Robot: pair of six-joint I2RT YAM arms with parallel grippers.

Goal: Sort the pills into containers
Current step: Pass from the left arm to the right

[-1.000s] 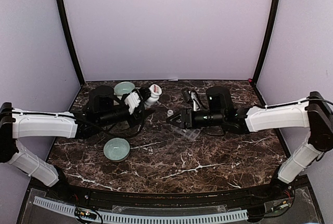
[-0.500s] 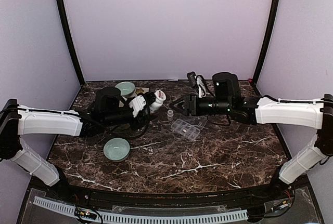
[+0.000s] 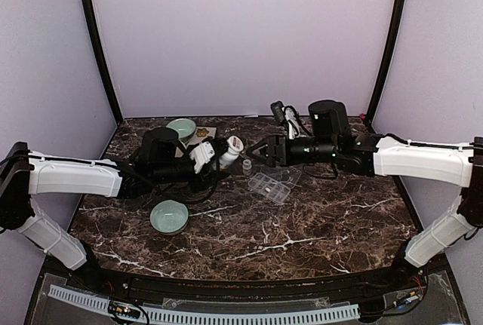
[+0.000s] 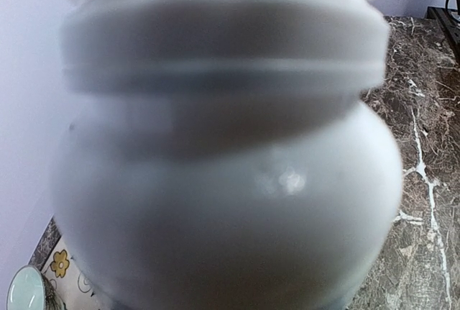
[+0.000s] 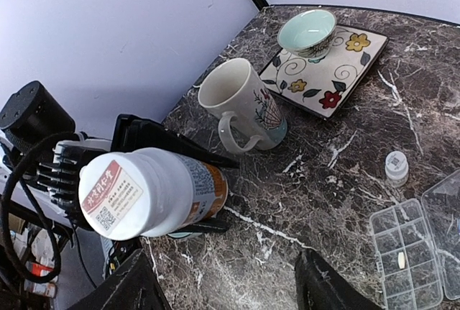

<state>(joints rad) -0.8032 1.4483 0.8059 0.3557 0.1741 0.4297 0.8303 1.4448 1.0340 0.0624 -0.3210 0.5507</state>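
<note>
Clamping a smooth white round bottle (image 5: 154,191), my left gripper (image 3: 213,154) hangs left of the clear gridded box (image 5: 411,256); right gripper (image 3: 260,151) jaws stand apart.

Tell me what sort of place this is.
Most likely a robot test booth, not a home: plain lilac walls between black posts, a marble-patterned tabletop with two arms bolted at its near edge, and staged props like the pill organiser and mug.

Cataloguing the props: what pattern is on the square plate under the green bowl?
Plate: white with yellow and red flowers, dark swirls; clearest in right wrist view.
</note>
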